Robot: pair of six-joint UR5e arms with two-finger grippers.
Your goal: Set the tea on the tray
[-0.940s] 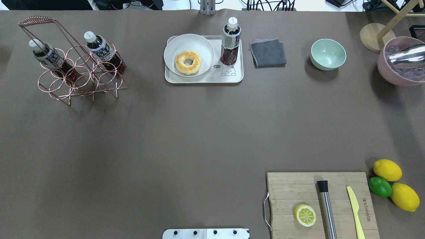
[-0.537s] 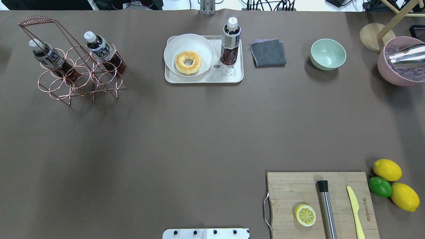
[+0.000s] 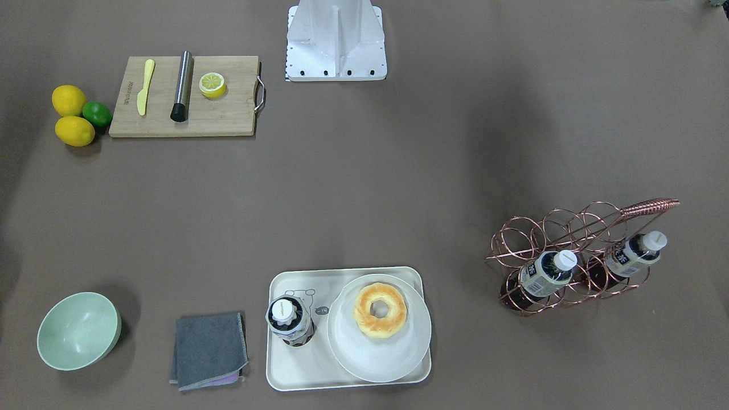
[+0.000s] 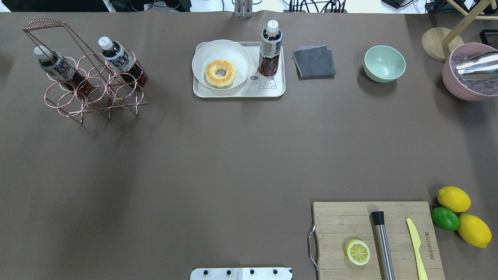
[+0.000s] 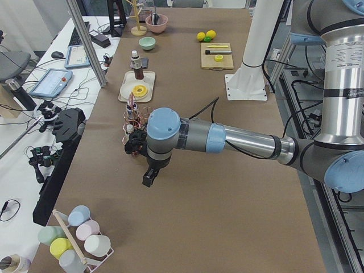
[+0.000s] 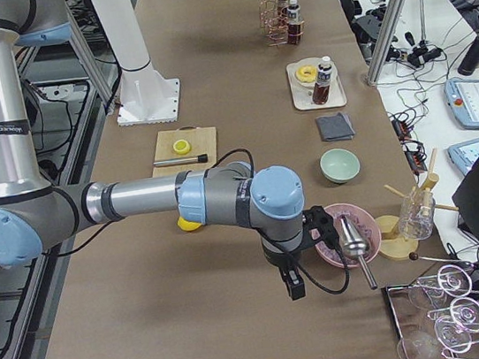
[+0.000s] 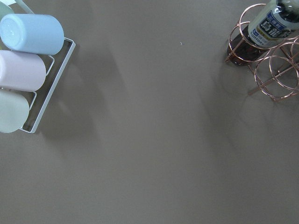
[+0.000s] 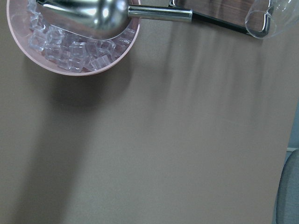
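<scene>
One tea bottle (image 4: 270,48) stands upright on the cream tray (image 4: 237,93), at its right end beside the bear drawing; it also shows in the front view (image 3: 290,322). Two more tea bottles (image 4: 56,65) (image 4: 117,56) lean in a copper wire rack (image 4: 93,99) at the far left. Neither gripper shows in the overhead or front views. The left gripper (image 5: 149,177) hangs over bare table near the rack. The right gripper (image 6: 292,286) hangs near the pink bowl. I cannot tell whether either is open or shut.
A white plate (image 4: 202,74) with a doughnut (image 4: 220,72) fills the tray's left part. A grey cloth (image 4: 313,61), green bowl (image 4: 384,63) and pink ice bowl (image 4: 467,83) lie to its right. A cutting board (image 4: 338,217) and lemons (image 4: 453,198) sit near right.
</scene>
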